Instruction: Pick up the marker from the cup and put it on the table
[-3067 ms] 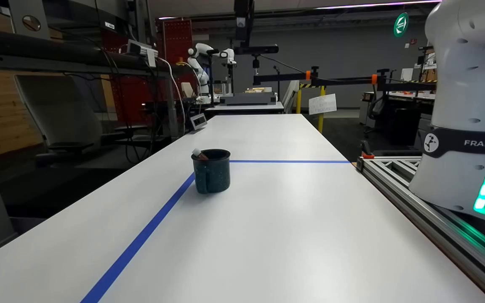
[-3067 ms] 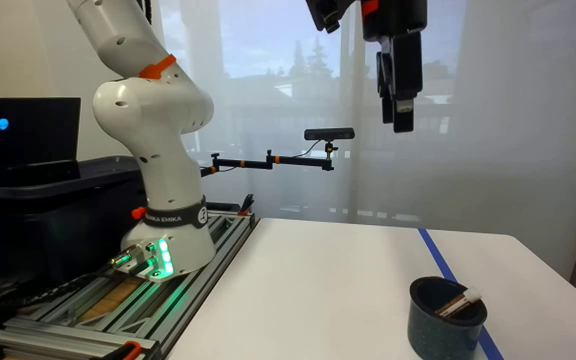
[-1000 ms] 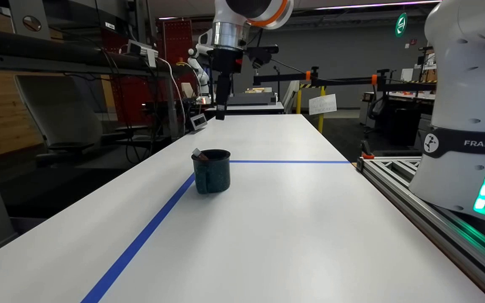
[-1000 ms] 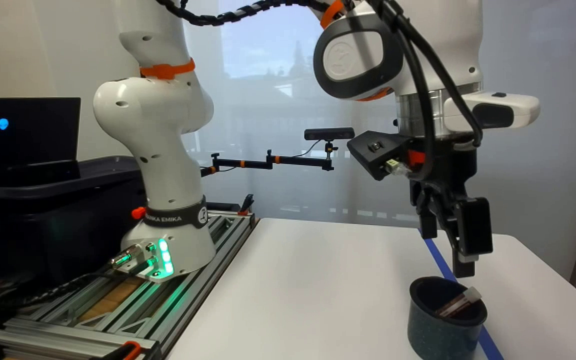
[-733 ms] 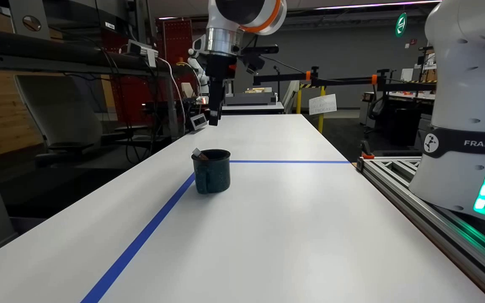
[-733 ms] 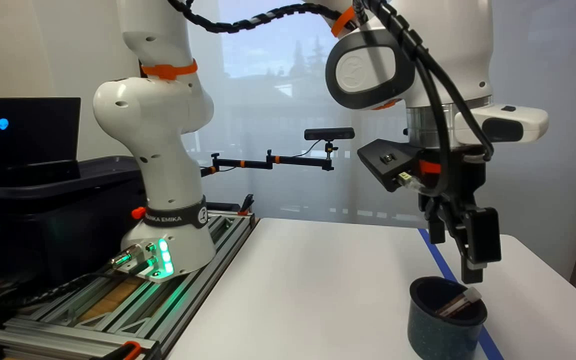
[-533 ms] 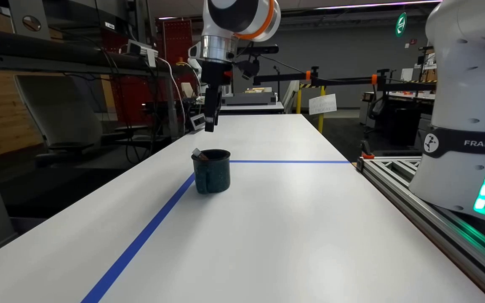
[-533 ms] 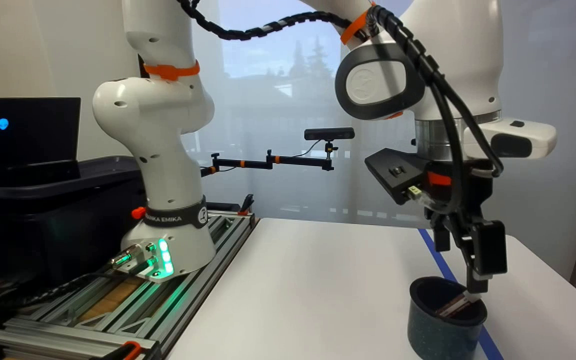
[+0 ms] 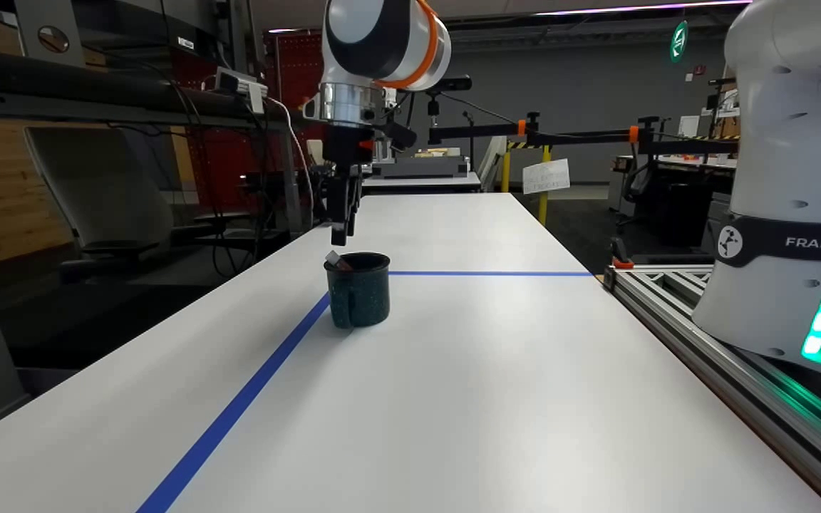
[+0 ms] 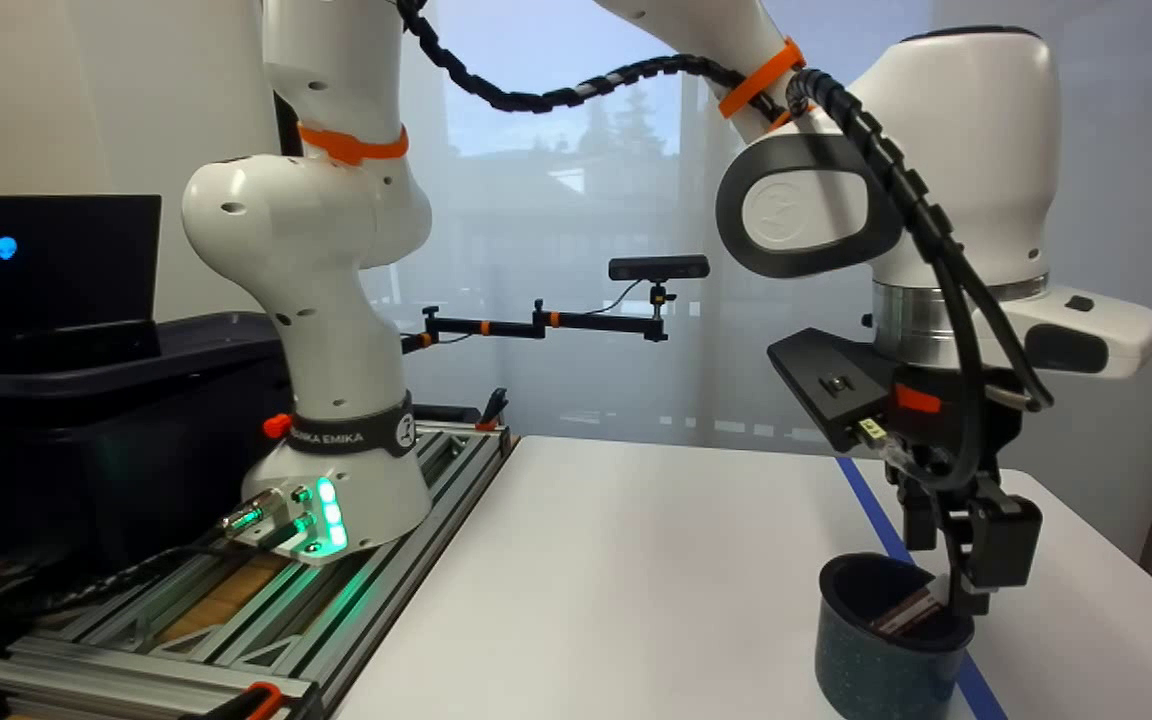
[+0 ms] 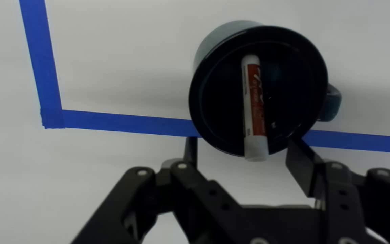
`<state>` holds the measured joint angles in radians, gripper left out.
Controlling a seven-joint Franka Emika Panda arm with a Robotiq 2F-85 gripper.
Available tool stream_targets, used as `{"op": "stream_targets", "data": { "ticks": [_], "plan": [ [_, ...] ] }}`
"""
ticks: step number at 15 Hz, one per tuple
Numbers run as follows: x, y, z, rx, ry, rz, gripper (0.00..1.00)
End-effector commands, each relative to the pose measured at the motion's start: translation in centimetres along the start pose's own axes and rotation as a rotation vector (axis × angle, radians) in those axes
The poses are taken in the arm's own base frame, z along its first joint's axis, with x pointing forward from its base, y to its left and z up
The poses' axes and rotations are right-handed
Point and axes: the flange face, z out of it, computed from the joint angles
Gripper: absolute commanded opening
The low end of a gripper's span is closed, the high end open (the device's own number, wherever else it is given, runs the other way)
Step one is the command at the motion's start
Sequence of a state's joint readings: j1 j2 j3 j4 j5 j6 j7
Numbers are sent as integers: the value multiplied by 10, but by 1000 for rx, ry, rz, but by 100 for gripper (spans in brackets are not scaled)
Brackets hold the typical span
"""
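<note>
The dark teal cup stands upright on the white table [image 9: 496,370] in both exterior views [image 9: 359,299] [image 10: 881,670]; its wall also shows in the wrist view [image 11: 212,42]. The marker [image 11: 256,101] leans inside it, with a reddish-brown label and whitish ends. One end sticks out over the rim, as an exterior view [image 10: 904,610] shows. My gripper is open and empty, pointing down just above the cup's rim in both exterior views [image 9: 343,239] [image 10: 946,578]. In the wrist view [image 11: 242,140] its fingers stand apart on either side of the marker's protruding end, not touching it.
Blue tape [image 9: 254,388] runs along and across the table, passing under the cup. The cup's handle [image 11: 331,103] sticks out at one side. The robot base [image 10: 336,500] stands on a grey metal rail [image 10: 446,520] at the table's edge.
My gripper has come down from high above the table to just over the cup's rim, beside the marker's protruding end. It has begun to close. The cup and marker have not moved.
</note>
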<state>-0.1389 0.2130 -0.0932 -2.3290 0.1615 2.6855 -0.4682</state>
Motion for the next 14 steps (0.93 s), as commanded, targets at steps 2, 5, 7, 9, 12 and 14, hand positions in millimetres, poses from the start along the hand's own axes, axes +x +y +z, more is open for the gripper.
{"op": "stream_targets", "data": {
  "ticks": [2,5,7,9,12,14],
  "plan": [
    [13,2,3,3,7,33,48],
    [17,1,5,7,6,34,50],
    [20,0,7,15,6,29,51],
    [23,-2,10,19,3,23,51],
    [26,-5,13,26,-2,19,46],
    [28,-6,15,28,-4,17,42]
  ]
}}
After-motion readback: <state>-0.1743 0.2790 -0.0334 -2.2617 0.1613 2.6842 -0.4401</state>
